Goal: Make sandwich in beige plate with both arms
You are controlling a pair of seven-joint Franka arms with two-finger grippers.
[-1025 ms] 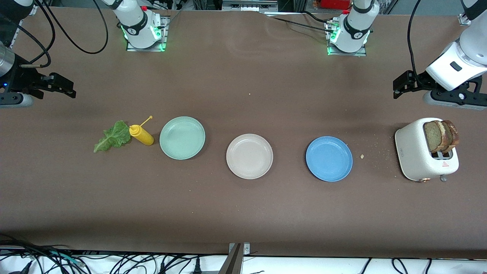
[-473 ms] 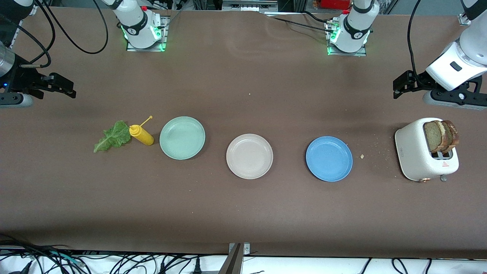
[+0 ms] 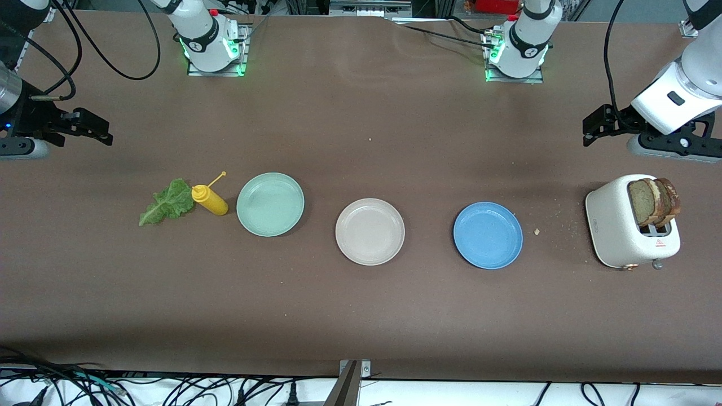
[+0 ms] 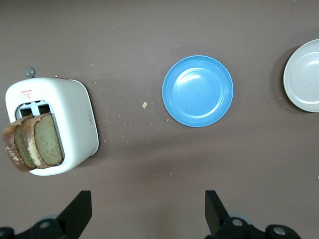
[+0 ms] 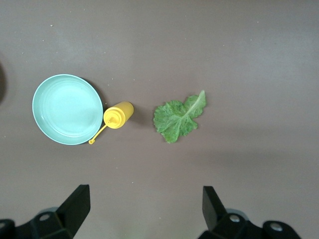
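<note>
The beige plate (image 3: pixel 370 232) sits bare at mid-table, its edge also showing in the left wrist view (image 4: pixel 303 82). No sandwich is in view. Two bread slices (image 3: pixel 654 201) (image 4: pixel 34 142) stand up out of the white toaster at the left arm's end. A green lettuce leaf (image 3: pixel 167 202) (image 5: pixel 179 116) lies flat at the right arm's end. My left gripper (image 3: pixel 595 128) (image 4: pixel 148 209) hangs open above the table beside the toaster, holding nothing. My right gripper (image 3: pixel 93 128) (image 5: pixel 144 206) hangs open over the table beside the lettuce, holding nothing.
A mint-green plate (image 3: pixel 270 204) and a blue plate (image 3: pixel 488 235) flank the beige one. A yellow squeeze bottle (image 3: pixel 210 200) lies on its side between the lettuce and the mint-green plate. The toaster (image 3: pixel 617 231) has crumbs (image 3: pixel 537 231) scattered beside it.
</note>
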